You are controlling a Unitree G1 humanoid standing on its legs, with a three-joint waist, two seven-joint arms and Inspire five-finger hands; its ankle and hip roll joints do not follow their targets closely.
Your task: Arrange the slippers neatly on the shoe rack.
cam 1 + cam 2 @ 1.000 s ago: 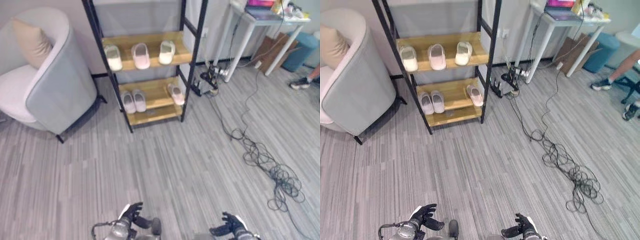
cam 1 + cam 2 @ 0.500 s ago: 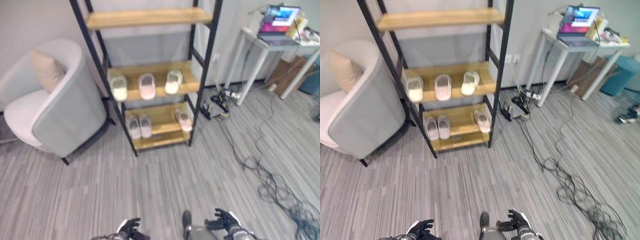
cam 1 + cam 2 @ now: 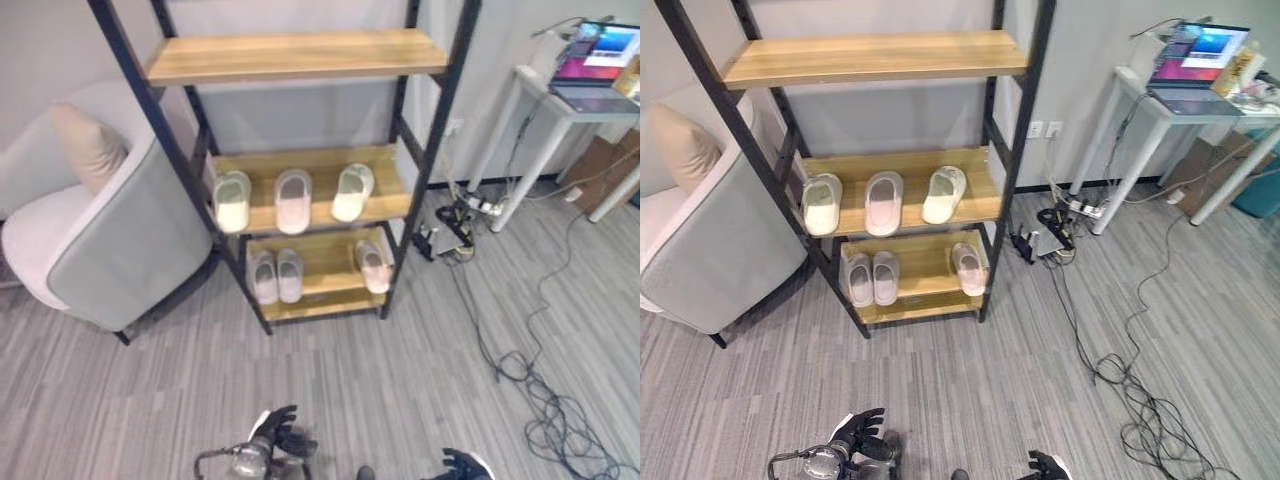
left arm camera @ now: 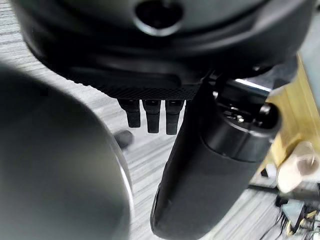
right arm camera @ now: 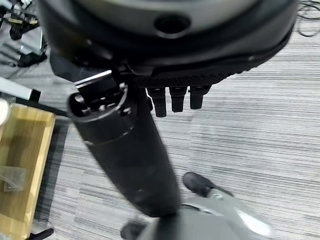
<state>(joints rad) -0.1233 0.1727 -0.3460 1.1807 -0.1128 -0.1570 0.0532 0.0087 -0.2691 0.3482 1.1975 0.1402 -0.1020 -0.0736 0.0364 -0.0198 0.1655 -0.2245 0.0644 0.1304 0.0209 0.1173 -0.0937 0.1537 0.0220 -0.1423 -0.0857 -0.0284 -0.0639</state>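
The slippers sit on the shoe rack (image 3: 1012, 120) ahead of you: three on the middle shelf (image 3: 980, 205) and three on the bottom shelf (image 3: 925, 290). On the middle shelf a pale green slipper (image 3: 821, 203) lies toward your left, a pink slipper (image 3: 883, 202) in the middle, and a cream slipper (image 3: 943, 194) toward your right, angled a little; all three stand apart from one another. On the bottom shelf a pair of pinkish slippers (image 3: 872, 278) lies side by side at the left end, and a single slipper (image 3: 968, 268) lies apart at the right end. The top shelf (image 3: 875, 58) carries nothing. Your left robot hand (image 3: 858, 436) is low at the near edge of the head view, over the grey floor (image 3: 970, 380), fingers loosely spread and holding nothing. Your right robot hand (image 3: 1045, 465) peeks in at the bottom edge; its wrist view shows the fingers (image 5: 172, 100) straight and empty. A grey armchair (image 3: 710, 240) with a beige cushion (image 3: 680, 145) stands left of the rack, and a white counter (image 3: 1200, 100) bearing a laptop (image 3: 1195, 55) stands to the right, with cables (image 3: 1140, 400) trailing across the floor.
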